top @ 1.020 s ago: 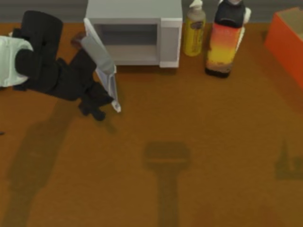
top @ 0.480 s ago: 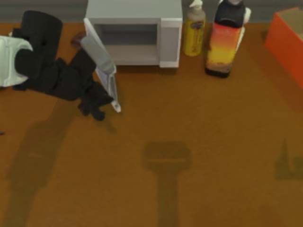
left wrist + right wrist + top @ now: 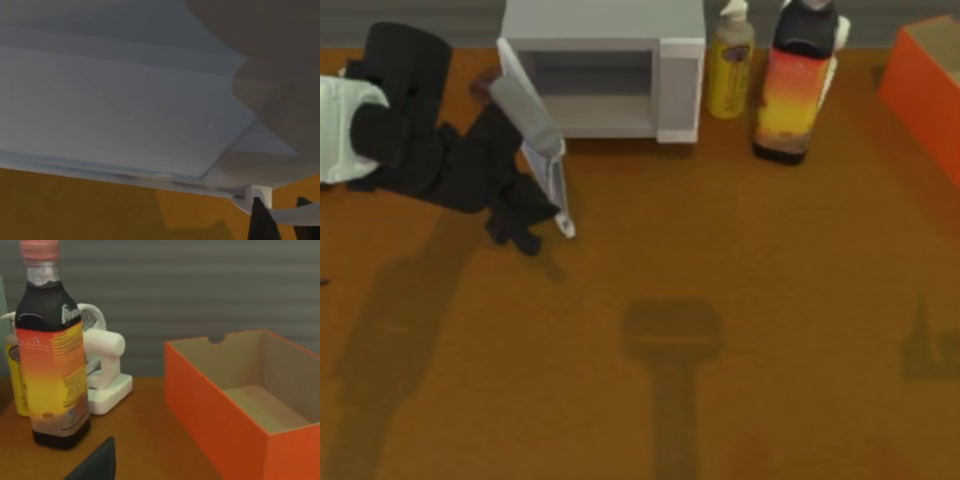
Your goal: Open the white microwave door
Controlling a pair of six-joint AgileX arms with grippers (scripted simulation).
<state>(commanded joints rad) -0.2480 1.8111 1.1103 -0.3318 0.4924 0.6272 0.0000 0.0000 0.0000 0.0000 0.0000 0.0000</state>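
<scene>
My left gripper point(image 3: 532, 232) sits at the free end of the door point(image 3: 535, 140), toward the table's point(image 3: 720, 300) left side and forward of the microwave point(image 3: 605, 65). In the left wrist view two dark fingertips point(image 3: 261, 220) stand at the door's curved white handle, so I judge my jaws nearly closed on that handle, though I cannot see actual contact. The door lies just beside my jaws and runs away from them toward its hinge at the microwave's front left corner. Its long axis slants from that corner forward and a little rightward, so the panel stands swung well out from the oven's front. Any further swing turns on that hinge line, and I am on the door's left, outer side. My left arm is the nearer one by far; my right gripper is not in the top view, and its wrist view faces the bottle point(image 3: 52, 355) and the orange box point(image 3: 240, 405) near the table's right edge.

The door is a flat white-framed panel with a grey window. Behind it the microwave stands at the table's back edge, left of centre, its grey cavity exposed and its narrow control panel at the front's right.
</scene>
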